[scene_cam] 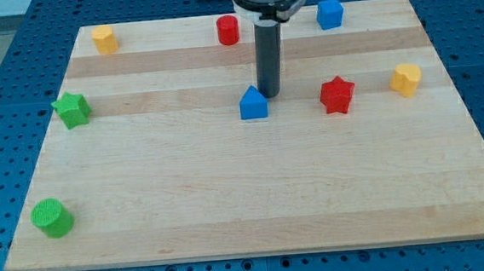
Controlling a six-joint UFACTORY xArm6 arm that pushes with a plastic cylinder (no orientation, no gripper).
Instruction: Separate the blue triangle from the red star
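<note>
The blue triangle [253,104] sits near the middle of the wooden board. The red star [336,95] lies to its right, about a hand's width away and not touching it. My tip [271,94] stands just at the blue triangle's upper right, between the triangle and the star, very close to the triangle or touching it.
A red cylinder [228,30] and a blue cube [329,13] sit at the view's top. A yellow block [104,39] is at top left, another yellow block [405,80] at right. A green star [71,110] and a green cylinder [52,218] are at left. The board's edge [259,254] runs along the bottom.
</note>
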